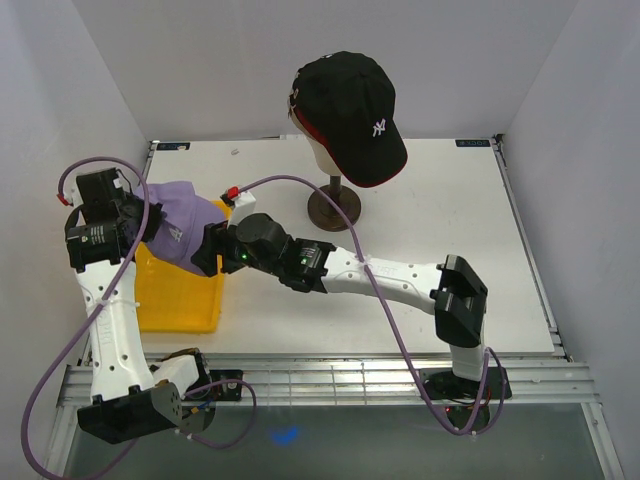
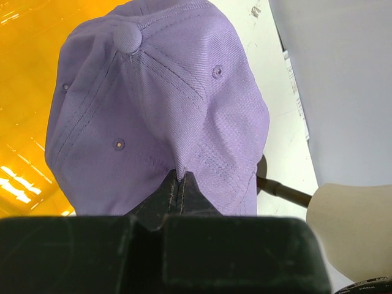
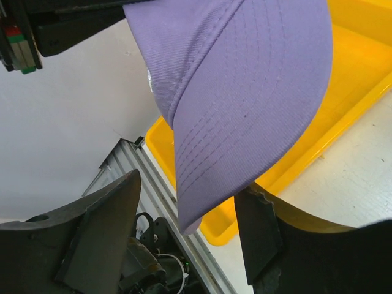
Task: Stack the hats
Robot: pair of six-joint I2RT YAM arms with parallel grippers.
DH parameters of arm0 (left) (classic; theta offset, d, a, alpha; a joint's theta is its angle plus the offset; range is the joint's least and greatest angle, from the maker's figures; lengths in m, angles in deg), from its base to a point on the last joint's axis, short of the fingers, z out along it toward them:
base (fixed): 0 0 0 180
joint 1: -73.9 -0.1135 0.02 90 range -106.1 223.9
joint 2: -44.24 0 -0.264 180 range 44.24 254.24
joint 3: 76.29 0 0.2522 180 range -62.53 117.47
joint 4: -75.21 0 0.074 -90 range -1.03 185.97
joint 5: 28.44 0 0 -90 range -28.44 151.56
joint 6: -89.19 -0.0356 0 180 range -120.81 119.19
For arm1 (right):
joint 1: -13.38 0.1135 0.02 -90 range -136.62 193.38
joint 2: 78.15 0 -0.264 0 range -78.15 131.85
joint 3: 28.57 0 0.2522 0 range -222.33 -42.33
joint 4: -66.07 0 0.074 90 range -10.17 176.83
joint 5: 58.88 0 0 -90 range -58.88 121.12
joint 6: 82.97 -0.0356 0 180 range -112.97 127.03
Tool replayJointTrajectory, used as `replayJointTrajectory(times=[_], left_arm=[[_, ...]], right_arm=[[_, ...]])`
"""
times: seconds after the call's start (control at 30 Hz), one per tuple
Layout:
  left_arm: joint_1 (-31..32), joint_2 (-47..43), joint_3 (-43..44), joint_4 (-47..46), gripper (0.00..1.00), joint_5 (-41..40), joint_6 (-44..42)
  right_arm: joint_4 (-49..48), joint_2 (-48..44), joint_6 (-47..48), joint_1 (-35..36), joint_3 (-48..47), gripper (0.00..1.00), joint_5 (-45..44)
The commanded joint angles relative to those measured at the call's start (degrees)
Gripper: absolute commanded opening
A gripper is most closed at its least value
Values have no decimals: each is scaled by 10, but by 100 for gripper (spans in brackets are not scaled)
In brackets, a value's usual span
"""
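Note:
A lavender purple cap hangs above the yellow tray at the left. My left gripper is shut on a fold of its crown, seen from behind in the left wrist view. My right gripper is open, its fingers on either side of the cap's brim, which hangs between them. A black cap with a white NY logo and a red underside sits on the cream mannequin head at the back centre.
The mannequin's dark round stand is just right of my right gripper's wrist. The yellow tray's rim also shows in the right wrist view. A metal rail runs along the table's near edge. White walls close in the sides.

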Motion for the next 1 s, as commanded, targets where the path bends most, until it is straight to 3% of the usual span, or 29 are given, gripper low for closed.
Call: replayJointTrajectory(times=[0.0,0.57,0.7,0.8,0.87,0.9,0.93,0.97], left_arm=[[2,-17,25,-3,0,3,-8],[2,-34,18,0,0,9,-12],[2,-31,29,-5,0,34,-16],[2,-30,37,-13,0,42,-20],[2,-30,44,-30,0,54,-33],[2,-30,56,-39,6,61,-39],[1,-30,65,-50,22,73,-50],[2,-30,76,-74,32,79,-56]], right_arm=[[-20,3,-4,2,-27,67,-2],[-11,4,23,-9,-54,52,-21],[-2,5,18,-11,-64,36,-13],[12,-4,7,-15,-69,9,-16],[50,-19,-14,-20,-76,8,-20],[61,-26,-22,-24,-76,8,-18],[74,-43,-36,-31,-75,8,-14],[78,-51,-41,-33,-75,8,-10]])
